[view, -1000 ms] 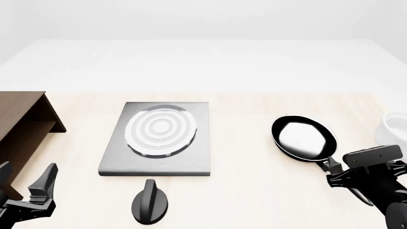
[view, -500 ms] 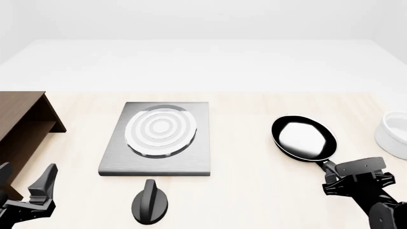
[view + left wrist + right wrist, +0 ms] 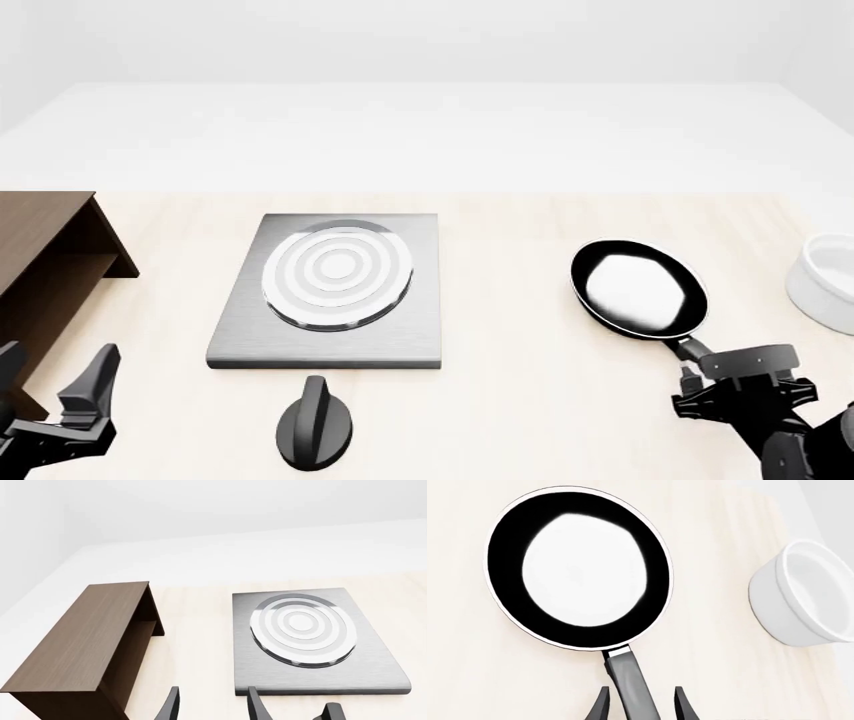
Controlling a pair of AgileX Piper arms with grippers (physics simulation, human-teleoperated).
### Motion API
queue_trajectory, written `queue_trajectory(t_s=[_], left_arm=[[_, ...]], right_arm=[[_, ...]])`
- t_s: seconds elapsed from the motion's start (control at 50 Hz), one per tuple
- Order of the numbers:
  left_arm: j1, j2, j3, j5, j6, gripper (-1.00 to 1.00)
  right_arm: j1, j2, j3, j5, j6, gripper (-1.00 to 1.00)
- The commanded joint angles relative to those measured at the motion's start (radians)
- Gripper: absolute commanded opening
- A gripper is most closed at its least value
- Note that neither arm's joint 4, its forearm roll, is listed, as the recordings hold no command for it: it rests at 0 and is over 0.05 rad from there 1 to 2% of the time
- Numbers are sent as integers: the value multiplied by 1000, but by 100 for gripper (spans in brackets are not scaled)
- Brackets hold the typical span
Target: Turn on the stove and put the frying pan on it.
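Right wrist view: pan handle between jaws

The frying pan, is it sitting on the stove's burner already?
No, in the front view the frying pan lies on the bare table to the right of the stove, whose burner is empty.

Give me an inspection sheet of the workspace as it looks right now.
Surface: pale wooden table.
Stove: grey plate, burner bare; black knob near its front edge.
Frying pan: on the table, right of the stove.
Clutter: brown cabinet far left; white bowl far right.
Left hand: open, holding nothing.
Right hand: fingers either side of the pan handle; gaps visible.
Cables: nothing seen.
Surroundings: plain white.
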Motion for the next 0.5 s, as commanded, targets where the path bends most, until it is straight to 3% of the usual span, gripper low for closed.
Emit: queue_trajectory(t_s=[0.02, 0.18, 0.3, 0.4, 0.46, 0.5], left_arm=[[25, 5, 169, -177, -24, 100], [27, 23, 169, -194, -23, 100], [25, -2, 169, -169, -21, 100], [25, 35, 169, -206, -21, 100], [25, 19, 169, -190, -18, 100], [24, 23, 169, -194, -18, 100]], right_arm=[[-52, -56, 14, 2, -43, -100], [-31, -93, 8, 47, -13, -100], [-16, -238, 9, 133, 4, -100], [28, -496, -50, 362, 30, -100], [69, -675, -144, 558, 21, -100], [95, -713, -210, 652, 38, -100]])
